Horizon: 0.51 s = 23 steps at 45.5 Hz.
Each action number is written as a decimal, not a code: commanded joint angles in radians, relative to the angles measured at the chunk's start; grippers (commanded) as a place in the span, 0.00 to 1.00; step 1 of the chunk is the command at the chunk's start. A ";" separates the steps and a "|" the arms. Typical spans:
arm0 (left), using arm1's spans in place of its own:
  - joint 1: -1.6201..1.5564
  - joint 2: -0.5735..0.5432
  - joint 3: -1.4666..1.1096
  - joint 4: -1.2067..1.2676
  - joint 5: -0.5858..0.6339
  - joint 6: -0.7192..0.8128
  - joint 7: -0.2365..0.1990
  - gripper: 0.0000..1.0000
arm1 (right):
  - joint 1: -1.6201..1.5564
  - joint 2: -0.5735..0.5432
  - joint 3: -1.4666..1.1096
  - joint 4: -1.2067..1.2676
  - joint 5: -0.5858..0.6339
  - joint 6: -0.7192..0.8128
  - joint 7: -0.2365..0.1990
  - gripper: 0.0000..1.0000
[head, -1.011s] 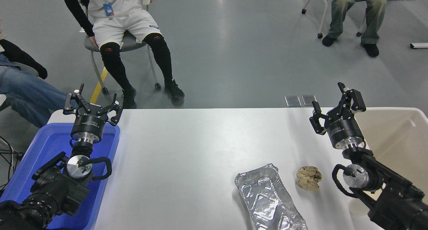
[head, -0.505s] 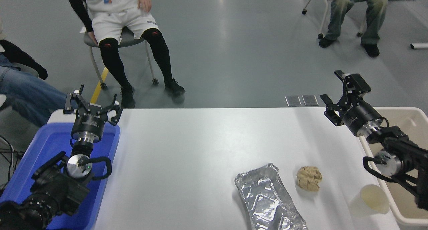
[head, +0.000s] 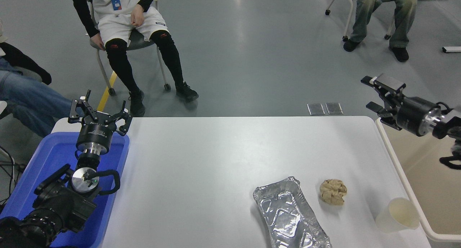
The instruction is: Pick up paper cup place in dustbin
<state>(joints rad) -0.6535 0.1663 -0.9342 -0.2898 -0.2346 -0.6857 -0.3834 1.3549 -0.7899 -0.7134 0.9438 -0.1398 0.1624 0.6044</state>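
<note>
Beside the dustbin point(head: 403, 176), the paper cup point(head: 397, 215) stands upright on the table while the right gripper point(head: 374, 93) hangs spread above the bin's far corner; left gripper point(head: 98, 114) also spread.

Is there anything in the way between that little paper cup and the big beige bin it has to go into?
Nothing visible. The paper cup stands upright at the table's right edge, right beside the bin; only the bin's own rim lies between them.

I saw a cream-white cup point(head: 397, 214) at lower right, a beige bin point(head: 403, 179) beside it, a silver foil tray point(head: 290, 219), a tan paper ball point(head: 333, 191), a blue tub point(head: 43, 161) at lower left, and the white table point(head: 216, 161).
</note>
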 commanded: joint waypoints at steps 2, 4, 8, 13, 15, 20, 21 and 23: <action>-0.002 -0.001 0.000 0.000 0.000 0.000 0.000 0.99 | 0.228 -0.014 -0.282 0.085 -0.006 0.003 0.000 1.00; 0.000 0.001 0.000 0.000 0.000 0.000 0.000 0.99 | 0.257 -0.012 -0.308 0.108 -0.007 0.006 0.000 1.00; 0.000 0.001 0.000 0.000 0.000 0.000 0.000 0.99 | 0.331 -0.006 -0.389 0.154 -0.007 0.019 0.000 1.00; 0.000 0.001 0.000 0.000 0.000 0.000 0.000 0.99 | 0.460 -0.005 -0.494 0.245 -0.007 0.060 0.000 1.00; 0.000 0.001 0.000 0.000 0.000 0.000 0.000 0.99 | 0.513 0.003 -0.547 0.276 -0.007 0.097 0.002 1.00; 0.000 0.001 0.001 0.000 0.000 0.000 0.000 0.99 | 0.642 0.087 -0.731 0.285 -0.010 0.241 0.000 1.00; 0.000 0.001 0.001 0.000 0.000 0.000 0.000 0.99 | 0.670 0.104 -0.757 0.282 -0.012 0.262 0.002 1.00; 0.000 0.001 0.001 0.000 0.000 0.000 0.000 0.99 | 0.717 0.133 -0.793 0.273 -0.015 0.282 0.000 1.00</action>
<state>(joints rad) -0.6535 0.1670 -0.9342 -0.2900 -0.2343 -0.6857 -0.3835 1.8081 -0.7619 -1.2226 1.1619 -0.1475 0.2770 0.6045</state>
